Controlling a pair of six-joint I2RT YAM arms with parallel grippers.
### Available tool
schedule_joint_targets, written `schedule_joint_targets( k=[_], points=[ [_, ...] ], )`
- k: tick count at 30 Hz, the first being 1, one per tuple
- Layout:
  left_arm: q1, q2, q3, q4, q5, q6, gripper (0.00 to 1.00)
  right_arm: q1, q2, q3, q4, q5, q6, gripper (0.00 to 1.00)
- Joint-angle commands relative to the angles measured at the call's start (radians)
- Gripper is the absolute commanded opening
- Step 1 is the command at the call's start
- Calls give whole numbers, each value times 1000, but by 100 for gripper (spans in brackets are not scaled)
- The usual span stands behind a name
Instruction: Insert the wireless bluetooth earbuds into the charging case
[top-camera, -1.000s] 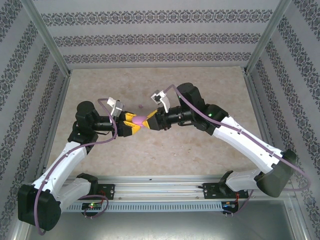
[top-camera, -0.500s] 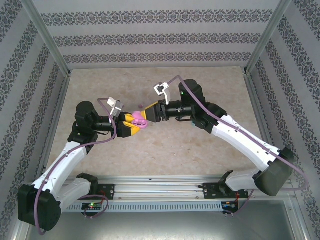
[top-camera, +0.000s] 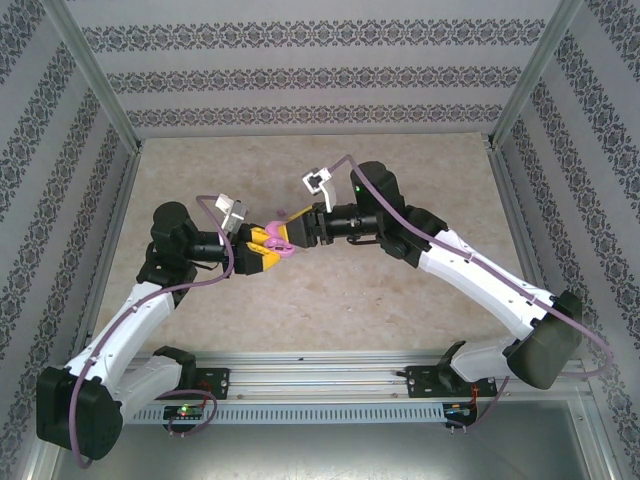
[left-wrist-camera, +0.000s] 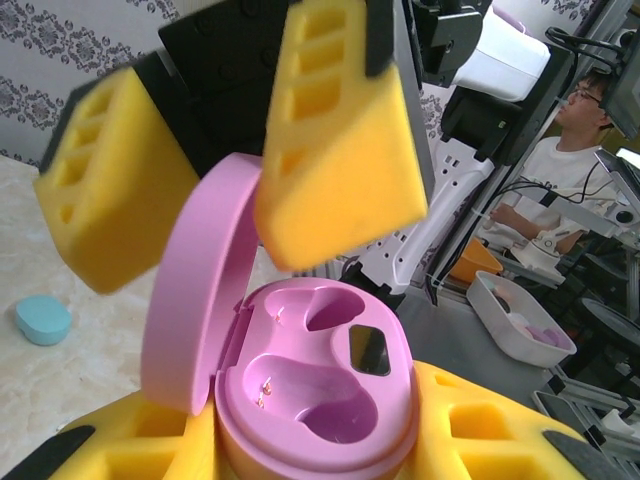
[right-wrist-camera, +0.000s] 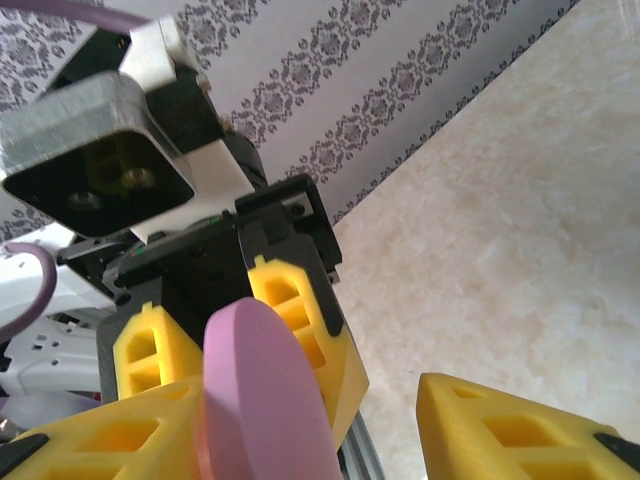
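Pink plastic is what your two grippers meet over: one glossy oval case (left-wrist-camera: 320, 400), with its lid (left-wrist-camera: 195, 290) swung up on the hinge. Your left gripper (top-camera: 260, 246) is closed on the lower half of the case, with one of its yellow pads (left-wrist-camera: 480, 440) pressing on each side. Your right gripper (right-wrist-camera: 310, 440) stands partly open around the lid. The lid leans beside one of its fingers (right-wrist-camera: 100, 440) and a clear gap separates it from the other, so this gripper grips nothing.

From the top view you get the two arms, nose to nose above the middle of the table (top-camera: 400, 320), and a small pink spot between the yellow pads. The left wrist view gives you the inside of the case: two wells (left-wrist-camera: 300, 390), both bare, with tiny gold contacts (left-wrist-camera: 265, 388) in them and a dark square window (left-wrist-camera: 370, 350) beside them. The right wrist view gives you the smooth outer back of the lid, with the left gripper behind it.

Your count is: two grippers, four yellow pads, one case, one lid, two wells. One light blue rounded piece (left-wrist-camera: 42, 320) lies on the table, well apart from the left gripper, on the side where the lid stands. It is blurred, so you cannot tell whether it is a bud or a case. You cannot pick out the buds with certainty.
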Motion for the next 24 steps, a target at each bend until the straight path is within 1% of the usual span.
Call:
schedule_joint_targets(
  k=[1, 4, 7, 11, 13, 19, 24],
  points=[
    [-10, -1, 56, 64, 5, -6, 9, 10, 14, -32, -20, 44, -45, 51],
    [-11, -7, 50, 39, -12, 21, 9, 9, 35, -15, -17, 33, -56, 48],
    [-10, -15, 34, -19, -39, 79, 9, 11, 60, 18, -33, 12, -73, 48],
    [-7, -22, 16, -106, -74, 167, 9, 9, 65, 30, -27, 20, -75, 59],
    [-4, -22, 3, -110, -80, 175, 9, 10, 67, 33, -32, 29, -72, 62],
    [7, -11, -22, -88, -82, 174, 9, 10, 59, 48, -74, 46, -75, 65],
    [24, -7, -30, -85, -85, 171, 9, 9, 34, 43, -75, 65, -68, 68]
  ],
)
